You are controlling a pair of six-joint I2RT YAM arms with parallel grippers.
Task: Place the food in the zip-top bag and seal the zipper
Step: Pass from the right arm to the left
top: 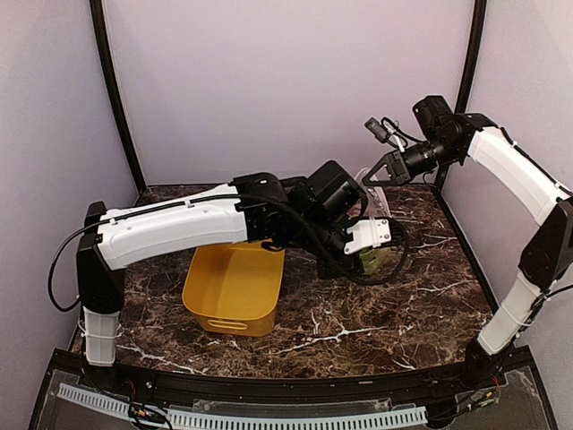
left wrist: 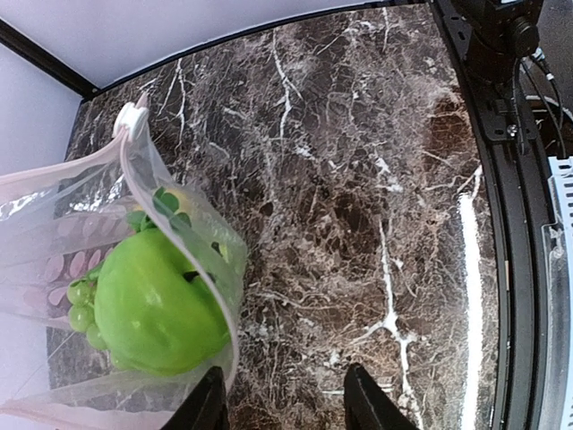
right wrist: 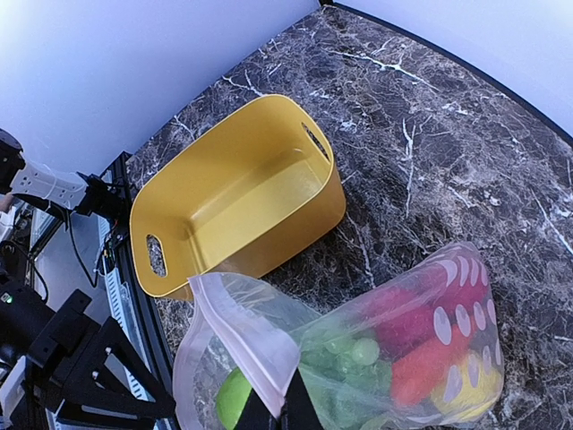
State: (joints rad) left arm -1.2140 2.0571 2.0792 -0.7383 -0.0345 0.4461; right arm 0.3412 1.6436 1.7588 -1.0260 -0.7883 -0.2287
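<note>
Clear dotted zip-top bag, mouth open; green, red, yellow food inside; zipper unsealed

No readable text, label, brand, number or sign was found in any view, the zip-top bag carried only plain pale round dots, without lettering.

Yellow tub against a dark brown marble bench veined in white; at lower right, the clear zip-top bag, printed with pale dots, shows green, red and yellow food.
</note>
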